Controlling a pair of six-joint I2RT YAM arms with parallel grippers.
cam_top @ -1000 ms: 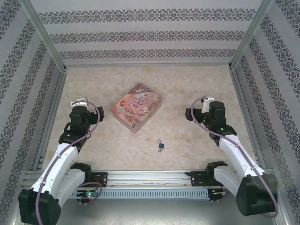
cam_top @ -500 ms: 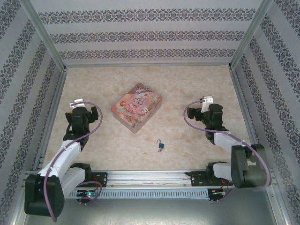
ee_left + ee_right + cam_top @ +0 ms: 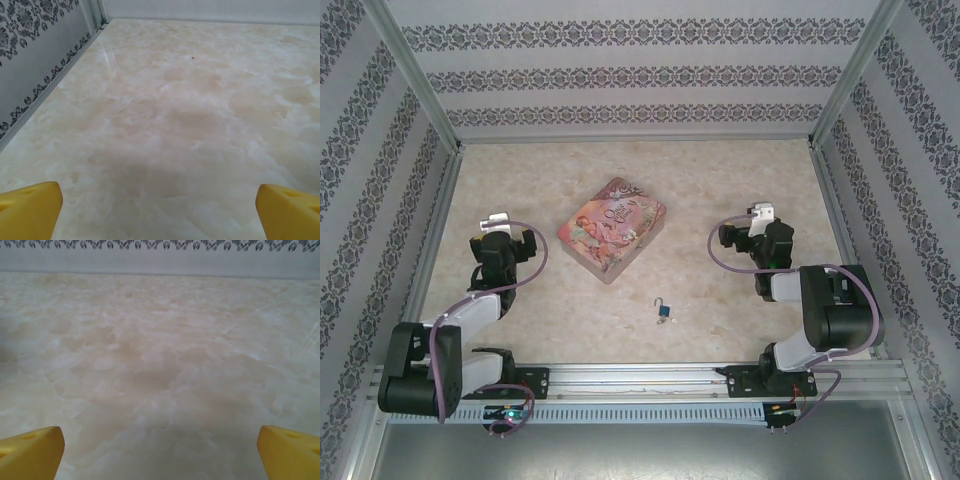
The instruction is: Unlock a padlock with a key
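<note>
The tiny blue-teal padlock [image 3: 663,312] with its thin silver shackle lies on the marble table [image 3: 720,180], near the front and middle, between the two arms. The key is too small to make out beside it. My left gripper [image 3: 506,243] hovers low at the left, well away from the padlock. In the left wrist view its yellow fingertips [image 3: 30,207] stand wide apart over bare marble, and the left gripper [image 3: 160,212] is open and holds nothing. At the right, my right gripper [image 3: 744,236] [image 3: 160,452] is also open, with yellow fingertips [image 3: 290,452] spread over bare table.
A pink illustrated tin box [image 3: 612,228] lies slanted behind the padlock, left of centre. Patterned walls close in the table on the left, right and far sides. A metal rail [image 3: 640,378] runs along the front edge by the arm bases.
Both arms have folded back toward their bases, elbows held high. The grippers stay near the same spots, still open. Padlock and tin have not moved.
</note>
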